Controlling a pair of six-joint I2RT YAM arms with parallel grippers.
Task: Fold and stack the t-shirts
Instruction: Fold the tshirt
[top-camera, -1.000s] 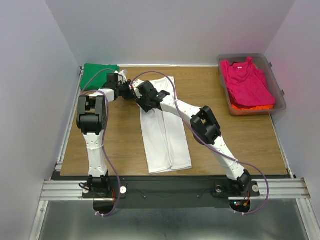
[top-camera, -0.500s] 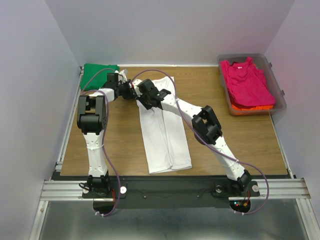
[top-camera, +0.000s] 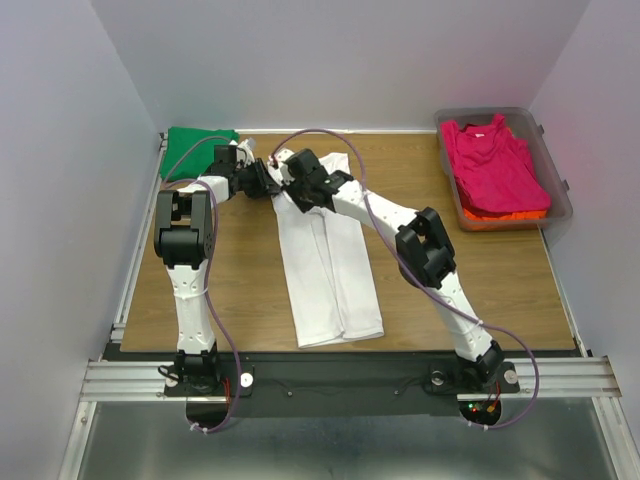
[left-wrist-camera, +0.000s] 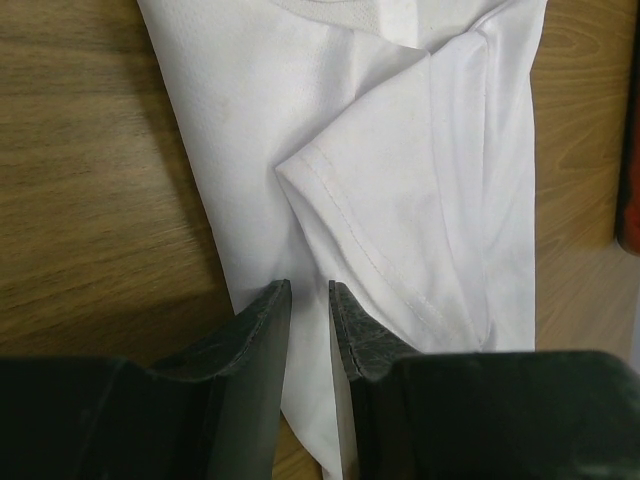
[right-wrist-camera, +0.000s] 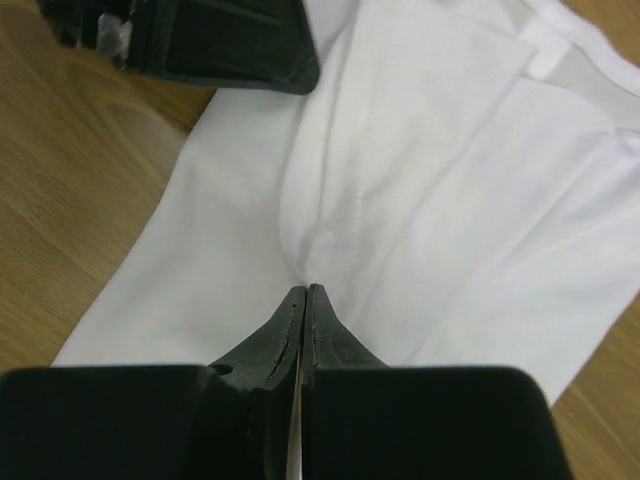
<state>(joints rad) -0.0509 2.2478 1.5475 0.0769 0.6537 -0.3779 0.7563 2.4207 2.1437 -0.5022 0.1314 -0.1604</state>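
The white t-shirt (top-camera: 330, 265) lies folded into a long strip down the middle of the table. My right gripper (top-camera: 289, 180) is near its far end, and in the right wrist view (right-wrist-camera: 305, 288) it is shut on a puckered pinch of the white t-shirt (right-wrist-camera: 420, 200). My left gripper (top-camera: 270, 184) is beside it at the shirt's left edge. In the left wrist view (left-wrist-camera: 310, 286) its jaws stand a narrow gap apart over the flat white t-shirt (left-wrist-camera: 400, 160). The green t-shirt (top-camera: 198, 143) lies folded at the far left corner. The magenta-pink t-shirt (top-camera: 495, 165) lies on the orange t-shirt (top-camera: 508, 214).
A clear plastic tub (top-camera: 557, 180) at the far right holds the pink and orange shirts. Grey walls close in the table on three sides. Bare wood (top-camera: 250, 290) shows left of the white shirt and more wood (top-camera: 470, 290) to its right.
My right arm has moved toward the back of the table, along the white shirt toward its far end. The left arm has stayed put.
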